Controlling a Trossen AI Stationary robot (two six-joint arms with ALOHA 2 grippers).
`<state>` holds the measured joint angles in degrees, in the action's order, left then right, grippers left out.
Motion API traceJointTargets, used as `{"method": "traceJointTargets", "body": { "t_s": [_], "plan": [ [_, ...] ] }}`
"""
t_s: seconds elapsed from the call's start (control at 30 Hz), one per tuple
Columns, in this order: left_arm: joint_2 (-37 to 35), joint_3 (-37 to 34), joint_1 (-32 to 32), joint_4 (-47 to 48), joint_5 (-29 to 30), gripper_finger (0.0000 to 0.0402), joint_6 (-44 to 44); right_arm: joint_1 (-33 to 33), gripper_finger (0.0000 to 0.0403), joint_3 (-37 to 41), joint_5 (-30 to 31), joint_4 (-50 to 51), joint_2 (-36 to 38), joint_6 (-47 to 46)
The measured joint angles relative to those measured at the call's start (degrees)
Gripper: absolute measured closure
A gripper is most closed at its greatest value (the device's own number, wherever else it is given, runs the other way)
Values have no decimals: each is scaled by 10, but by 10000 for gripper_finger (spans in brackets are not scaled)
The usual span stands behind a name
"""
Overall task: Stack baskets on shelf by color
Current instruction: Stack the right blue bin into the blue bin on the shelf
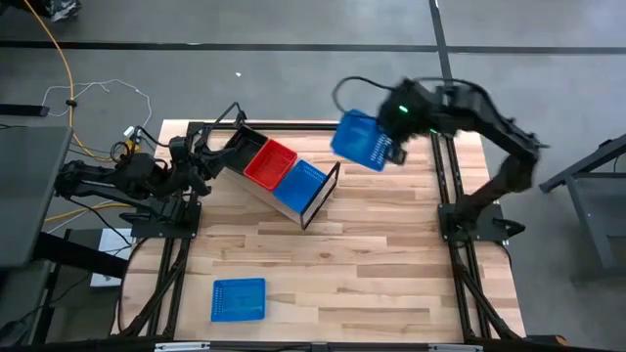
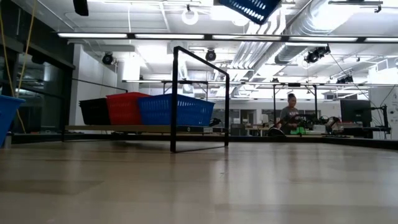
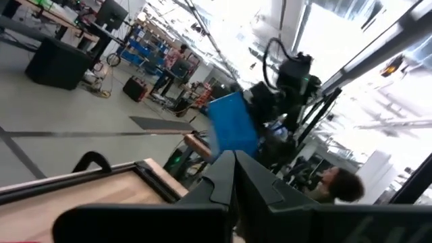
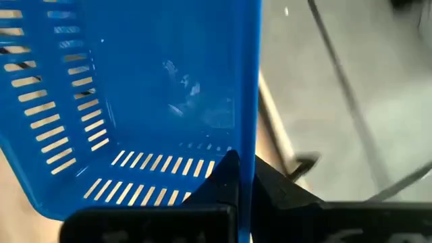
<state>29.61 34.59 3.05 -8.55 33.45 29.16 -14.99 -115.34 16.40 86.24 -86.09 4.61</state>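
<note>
The light-wood shelf (image 1: 256,186) lies slantwise on the table's far left half. It holds a black basket (image 1: 238,150), a red basket (image 1: 270,162) and a blue basket (image 1: 301,184) side by side. My right gripper (image 1: 389,150) is shut on a second blue basket (image 1: 358,139), held in the air past the shelf's right end and seen high up in the low view (image 2: 252,7). A third blue basket (image 1: 239,299) rests flat on the table near its front left. My left gripper (image 1: 203,161) is shut beside the shelf's left end. My right gripper pinches one side wall (image 4: 251,128) of the blue basket at its rim, with one finger (image 4: 226,177) inside the basket and the other outside. The basket is lifted clear of table and shelf and hangs tilted. Whether my left gripper touches the shelf's end I cannot tell.
The shelf's thin black frame (image 2: 200,102) stands upright at its right end. Bare tabletop (image 1: 391,264) lies in front of the shelf and to the right. A person (image 2: 290,115) sits at a bench in the room beyond the table.
</note>
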Motion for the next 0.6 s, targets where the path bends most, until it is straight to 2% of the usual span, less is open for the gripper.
{"method": "traceJointTargets", "body": {
  "t_s": [0.23,0.4,0.47,0.6],
  "plan": [
    [0,0,0,-55,-31,402,-6,-31,403,-197,-14,-1,-186,347],
    [0,0,0,-66,-30,402,-6,-31,403,-138,-2,-119,-225,555],
    [0,0,0,-67,-30,402,-6,-31,403,-126,-3,-158,-243,584],
    [2,0,0,-69,-29,401,-6,-31,403,-123,-10,-211,-282,586]
  ]
}}
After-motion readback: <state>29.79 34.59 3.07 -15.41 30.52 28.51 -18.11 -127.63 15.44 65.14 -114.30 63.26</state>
